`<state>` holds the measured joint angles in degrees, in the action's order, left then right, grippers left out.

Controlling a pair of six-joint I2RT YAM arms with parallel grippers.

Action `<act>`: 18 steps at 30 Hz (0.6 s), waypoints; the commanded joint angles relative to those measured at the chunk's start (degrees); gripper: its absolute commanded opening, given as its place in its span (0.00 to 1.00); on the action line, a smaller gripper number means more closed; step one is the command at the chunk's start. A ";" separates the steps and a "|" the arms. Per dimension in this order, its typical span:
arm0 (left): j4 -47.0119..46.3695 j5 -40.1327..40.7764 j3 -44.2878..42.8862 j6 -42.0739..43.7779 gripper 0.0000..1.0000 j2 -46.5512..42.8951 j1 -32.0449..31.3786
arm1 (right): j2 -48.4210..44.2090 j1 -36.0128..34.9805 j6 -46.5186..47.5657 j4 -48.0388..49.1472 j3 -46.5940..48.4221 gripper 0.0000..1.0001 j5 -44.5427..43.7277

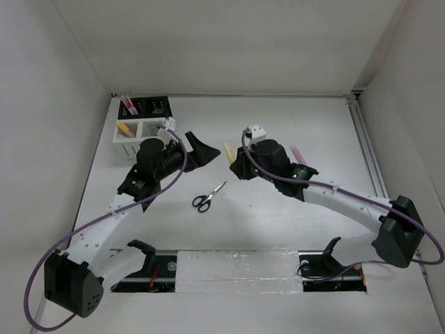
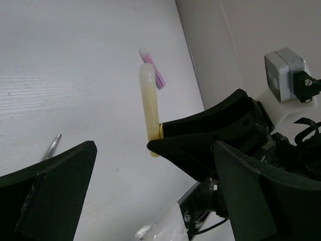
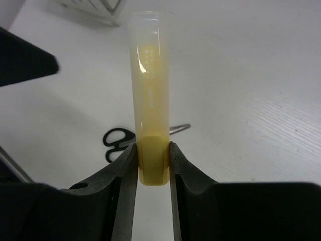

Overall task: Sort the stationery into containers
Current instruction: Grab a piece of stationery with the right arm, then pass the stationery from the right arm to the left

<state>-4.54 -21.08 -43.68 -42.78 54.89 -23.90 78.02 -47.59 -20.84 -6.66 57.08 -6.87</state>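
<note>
1. Where the table [image 1: 278, 223] runs into its far-left corner, the black mesh holder [image 1: 154, 106] stands with pink markers [image 1: 128, 106] upright in it. The white slatted organizer [image 1: 142, 132] sits against its near side, with an orange-yellow marker [image 1: 124, 128] in its left compartment.
2. Just right of the organizer hangs the left gripper [image 1: 201, 149], jaws wide apart and empty, facing the right gripper.
3. Nearer the arm bases, black-handled scissors [image 1: 207, 198] lie flat between the two arms, untouched.
4. The right gripper [image 3: 152, 155] is clamped on the butt end of a yellow marker [image 3: 148, 90], which is held off the table and points toward the far side of the table.
5. A pink marker [image 1: 298, 153] lies on the table just right of the right wrist.
</note>
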 commanded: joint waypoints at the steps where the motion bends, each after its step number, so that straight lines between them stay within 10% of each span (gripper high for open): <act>1: -13.54 -7.57 1.22 -5.46 1.00 0.74 0.17 | -1.55 -1.09 -3.15 6.21 1.98 0.00 4.05; 9: -14.72 -6.96 1.23 -5.65 1.00 1.80 0.17 | -1.55 -3.82 -3.15 8.06 4.97 0.00 8.01; 18: -13.57 -5.02 2.28 -4.51 0.74 2.85 0.17 | -1.55 -6.81 -2.63 8.59 6.20 0.00 7.49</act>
<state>-15.64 -26.50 -41.93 -48.14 58.08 -23.90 77.28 -53.80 -23.40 -1.96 60.69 0.03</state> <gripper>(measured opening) 0.766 0.327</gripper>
